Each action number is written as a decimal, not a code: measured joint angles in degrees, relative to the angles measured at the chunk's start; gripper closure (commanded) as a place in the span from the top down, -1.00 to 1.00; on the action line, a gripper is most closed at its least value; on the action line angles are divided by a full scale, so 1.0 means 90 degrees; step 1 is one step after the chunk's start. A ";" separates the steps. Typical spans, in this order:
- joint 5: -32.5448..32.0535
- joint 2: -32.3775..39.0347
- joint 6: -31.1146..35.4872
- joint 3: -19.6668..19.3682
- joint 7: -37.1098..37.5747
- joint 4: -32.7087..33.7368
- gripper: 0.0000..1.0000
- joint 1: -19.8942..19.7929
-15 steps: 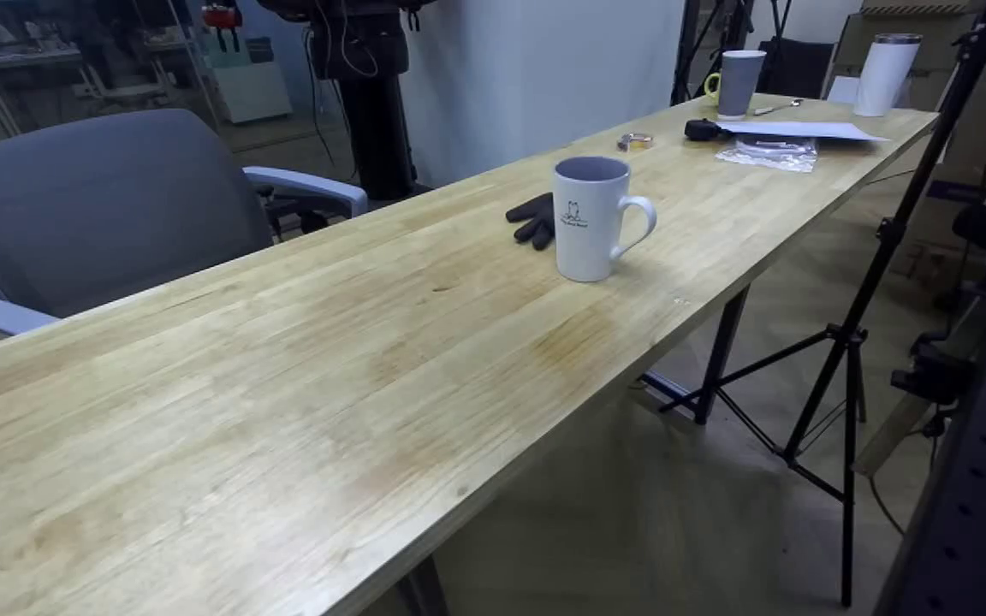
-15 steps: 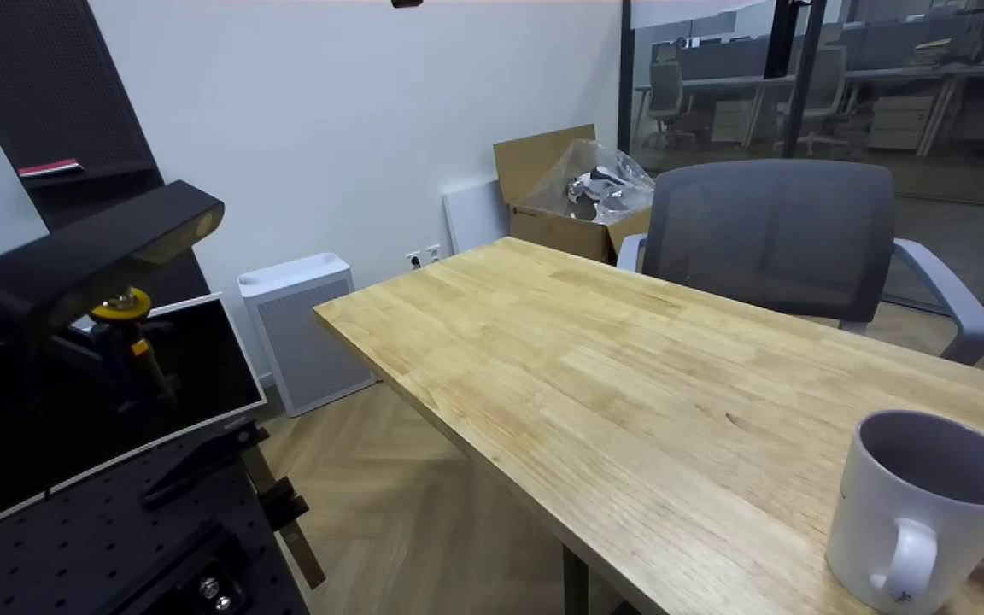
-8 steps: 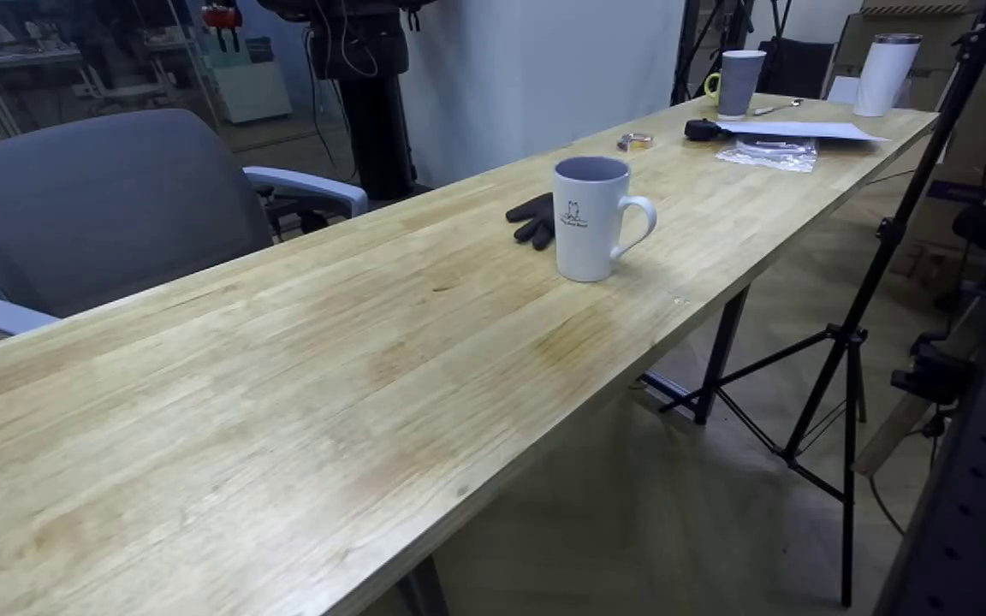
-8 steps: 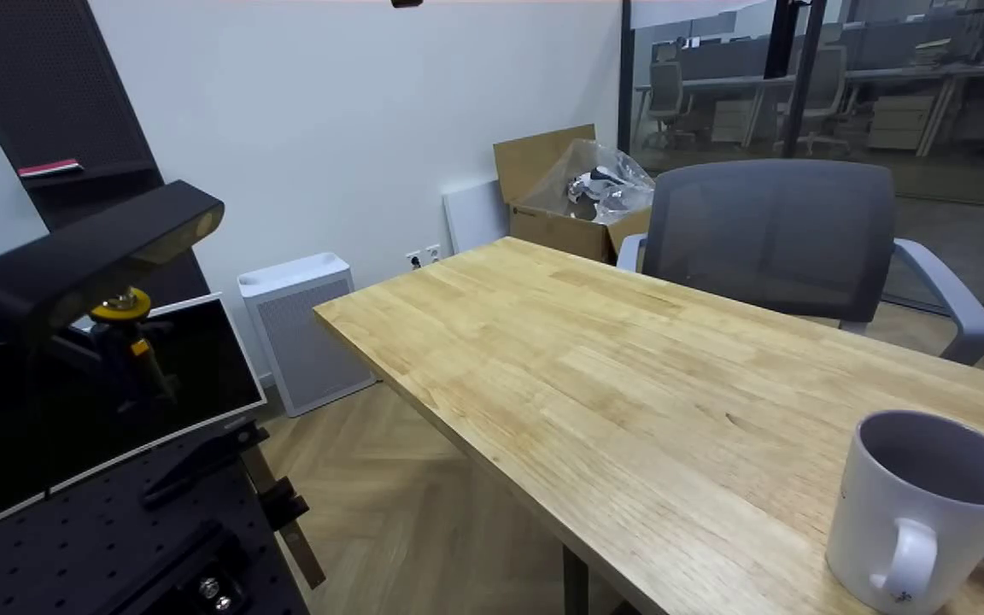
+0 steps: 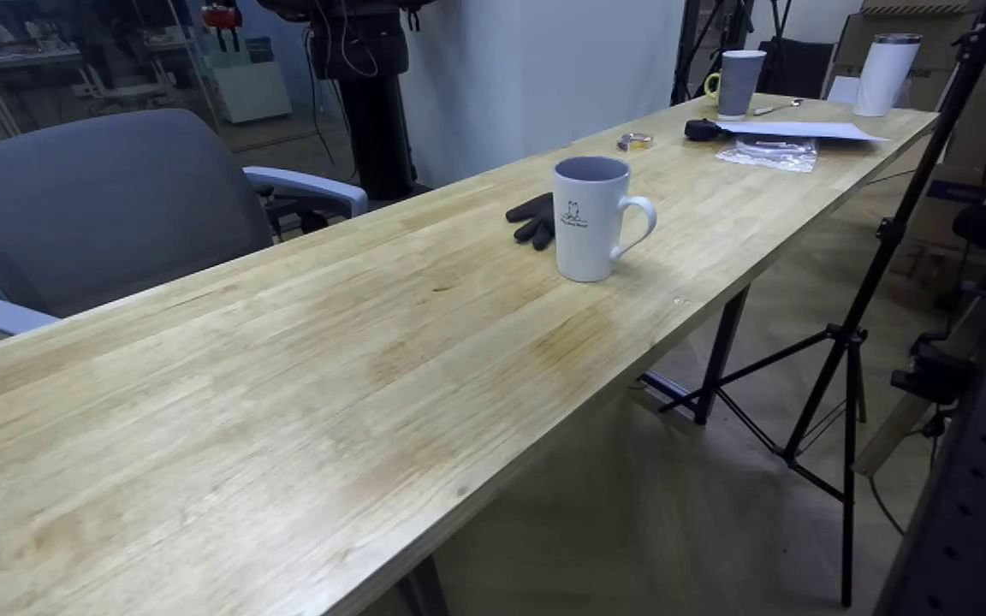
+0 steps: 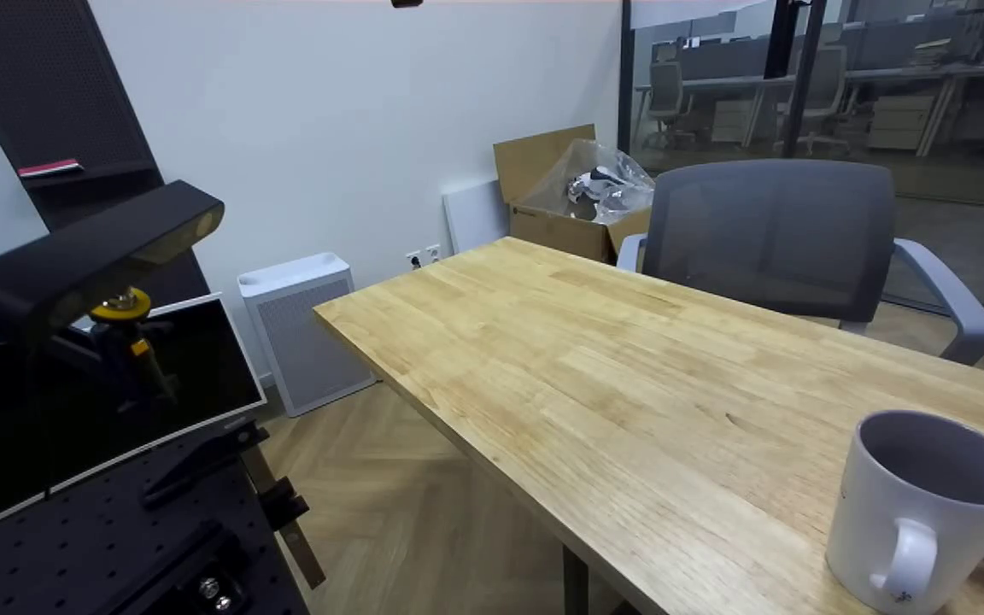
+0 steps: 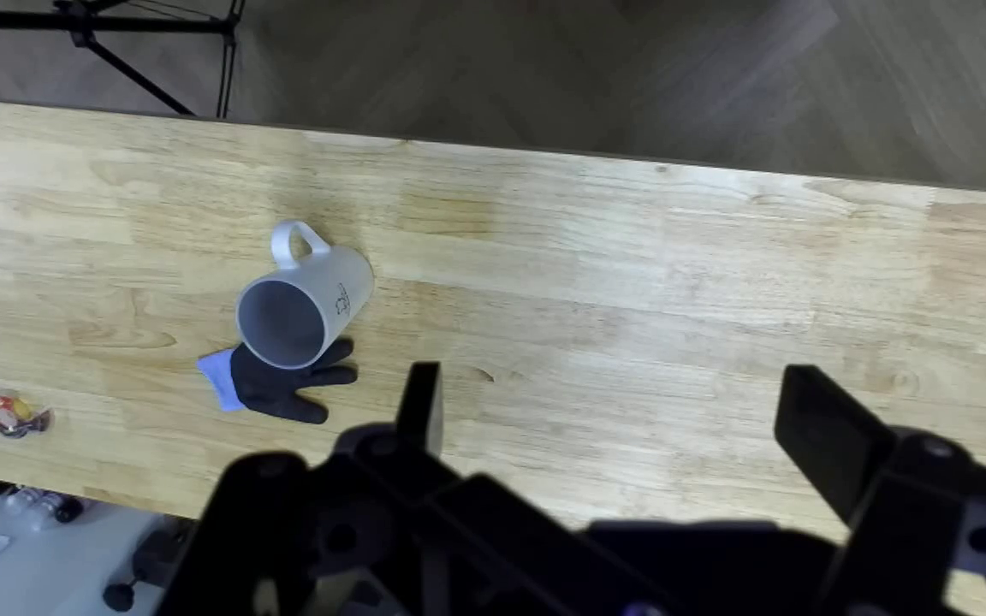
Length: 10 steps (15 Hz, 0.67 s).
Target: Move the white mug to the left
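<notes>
Moving things on the big tabletop (image 5: pixel 288 411) prob. hasn't begun: the grab, the trip left & the let-go are all to come. The fingers (image 7: pixel 416 404) are wide apart w/ nothing b/w them, well away from the white mug (image 5: pixel 594 224). It stands upright on the tabletop, its long way straight up & down, beside a black glove (image 7: pixel 277 389). In an exterior view its handle (image 5: pixel 649 218) points right, to the near long edge.

The white mug (image 5: pixel 589 235) stands upright on the table (image 5: pixel 330 411) — 1 dark glove (image 5: pixel 544 216) behind.
</notes>
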 measured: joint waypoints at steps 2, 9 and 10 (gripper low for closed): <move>0.0000 0.0000 0.0000 0.0000 0.0000 0.0000 1.00 0.0000; -0.0004 0.0010 0.0000 -0.0045 -0.0004 -0.0002 1.00 0.0040; 0.0004 0.0012 0.0000 -0.0098 -0.0019 -0.0002 1.00 0.0072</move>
